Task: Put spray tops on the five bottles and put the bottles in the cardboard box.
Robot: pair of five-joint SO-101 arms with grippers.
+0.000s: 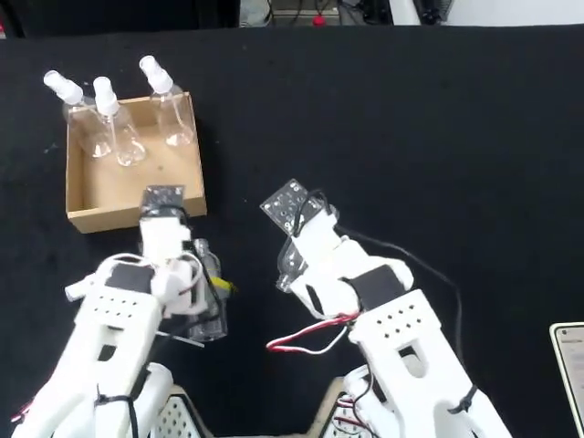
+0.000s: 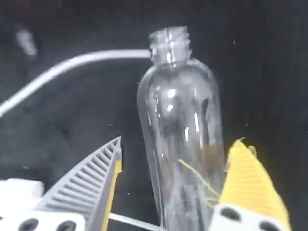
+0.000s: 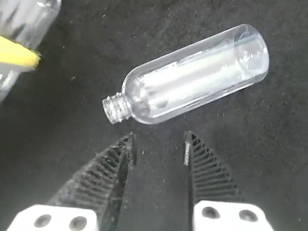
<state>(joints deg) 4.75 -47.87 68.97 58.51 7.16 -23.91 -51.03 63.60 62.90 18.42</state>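
Note:
A clear bottle point(image 2: 180, 130) without a top lies between the fingers of my left gripper point(image 2: 178, 142). It rests close against the yellow finger point(image 2: 250, 178), and a gap shows on the grey finger's point(image 2: 91, 178) side, so the jaws stand open around it. In the high view this bottle point(image 1: 210, 287) sits beside the left arm, below the cardboard box point(image 1: 100, 196). My right gripper point(image 3: 159, 137) is open just short of the neck of a second topless bottle point(image 3: 192, 77) lying on its side. Three bottles with spray tops point(image 1: 119, 137) stand in the box.
A thin white dip tube point(image 2: 72, 62) lies across the black cloth beyond the left gripper's bottle. A white object point(image 1: 570, 360) sits at the table's right edge. Red and white cables point(image 1: 306, 338) hang by the right arm.

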